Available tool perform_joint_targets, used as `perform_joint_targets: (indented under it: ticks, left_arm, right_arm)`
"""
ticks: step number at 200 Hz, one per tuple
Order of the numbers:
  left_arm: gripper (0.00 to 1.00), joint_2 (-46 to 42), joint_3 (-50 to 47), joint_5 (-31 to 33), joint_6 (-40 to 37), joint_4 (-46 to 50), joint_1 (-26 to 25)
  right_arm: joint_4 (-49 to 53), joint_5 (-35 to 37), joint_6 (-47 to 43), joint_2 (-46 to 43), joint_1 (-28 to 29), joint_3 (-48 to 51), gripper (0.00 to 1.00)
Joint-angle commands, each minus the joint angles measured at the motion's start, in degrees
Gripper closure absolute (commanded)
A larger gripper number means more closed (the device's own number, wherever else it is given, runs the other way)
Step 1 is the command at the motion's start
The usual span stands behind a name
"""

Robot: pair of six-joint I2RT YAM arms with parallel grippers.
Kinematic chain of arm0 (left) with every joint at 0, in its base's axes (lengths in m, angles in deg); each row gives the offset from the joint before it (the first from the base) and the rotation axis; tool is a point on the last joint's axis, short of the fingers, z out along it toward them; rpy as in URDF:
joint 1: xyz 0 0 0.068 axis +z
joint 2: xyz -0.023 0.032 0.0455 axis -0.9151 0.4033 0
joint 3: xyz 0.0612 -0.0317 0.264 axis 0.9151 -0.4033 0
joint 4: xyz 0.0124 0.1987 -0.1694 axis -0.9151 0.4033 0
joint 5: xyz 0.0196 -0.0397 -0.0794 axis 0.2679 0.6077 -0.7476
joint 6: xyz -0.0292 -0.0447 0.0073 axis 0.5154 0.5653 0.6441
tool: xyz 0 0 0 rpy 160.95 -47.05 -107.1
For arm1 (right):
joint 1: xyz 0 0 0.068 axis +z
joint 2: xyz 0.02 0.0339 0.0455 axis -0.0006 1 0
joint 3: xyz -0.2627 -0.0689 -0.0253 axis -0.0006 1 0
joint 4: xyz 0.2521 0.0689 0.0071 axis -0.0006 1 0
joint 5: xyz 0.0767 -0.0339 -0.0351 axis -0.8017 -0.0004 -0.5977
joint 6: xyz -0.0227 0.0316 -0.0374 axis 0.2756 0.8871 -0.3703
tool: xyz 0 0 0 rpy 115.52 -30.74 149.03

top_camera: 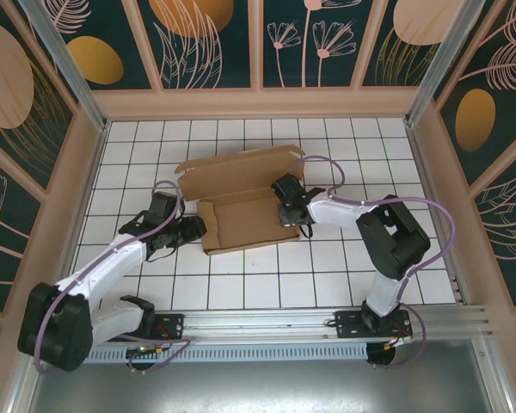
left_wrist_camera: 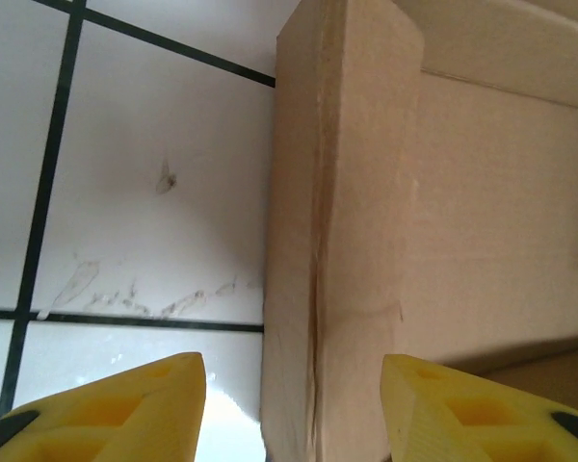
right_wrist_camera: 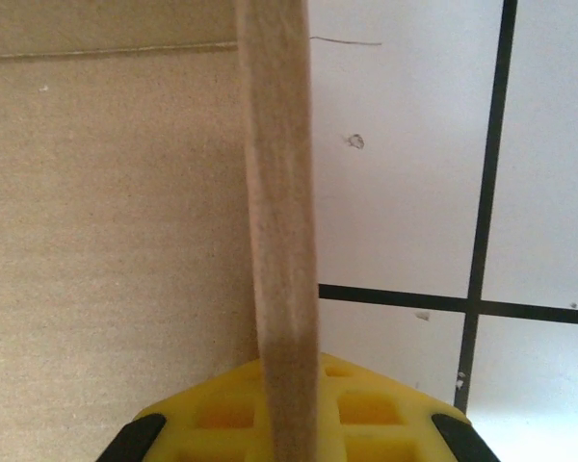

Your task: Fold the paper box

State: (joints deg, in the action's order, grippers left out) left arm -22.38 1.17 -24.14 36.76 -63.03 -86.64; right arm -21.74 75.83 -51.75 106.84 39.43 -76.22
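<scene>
The paper box (top_camera: 245, 222) is a brown cardboard mailer, a shallow tray on the tiled floor with its lid flap (top_camera: 241, 172) standing up at the back. My left gripper (top_camera: 198, 229) is at the tray's left end. In the left wrist view it (left_wrist_camera: 294, 404) is open, and its yellow fingers (left_wrist_camera: 154, 399) straddle the upright left wall (left_wrist_camera: 332, 241) without touching it. At the tray's right end my right gripper (top_camera: 291, 211) is shut on the thin right side wall (right_wrist_camera: 275, 192), which runs upright between its yellow pads (right_wrist_camera: 366, 409).
White tiled floor (top_camera: 327, 267) surrounds the box on all sides. Wooden-framed panel walls (top_camera: 258, 101) close in the back and both sides. The arms' base rail (top_camera: 267, 327) runs along the near edge.
</scene>
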Motion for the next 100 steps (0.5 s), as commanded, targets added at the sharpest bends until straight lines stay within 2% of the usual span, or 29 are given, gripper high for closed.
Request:
perform_joint_targets:
  ticks: [1,33,59,86,100]
  left_arm:
    - [0.51,2.8,-0.1,-0.6,-0.7,-6.7,-0.3]
    - [0.58,7.8,-0.6,-0.8,-0.8,-10.5,-0.3]
    - [0.58,10.8,-0.1,-1.4,-0.6,-12.9,-1.3]
    - [0.57,15.0,1.8,1.8,-0.5,-11.4,-3.1]
    - [0.63,17.7,2.7,4.6,-0.1,-9.0,-3.9]
  right_arm:
    - [-3.0,-1.3,2.3,-0.5,0.5,1.9,1.00]
    - [-3.5,-1.0,2.3,-0.5,0.8,2.7,1.00]
    - [-3.9,-1.5,2.4,-0.2,0.9,2.9,1.00]
    - [-4.1,-1.0,3.0,0.2,1.3,3.0,1.00]
    - [-3.8,-0.5,3.6,0.1,1.4,2.8,1.00]
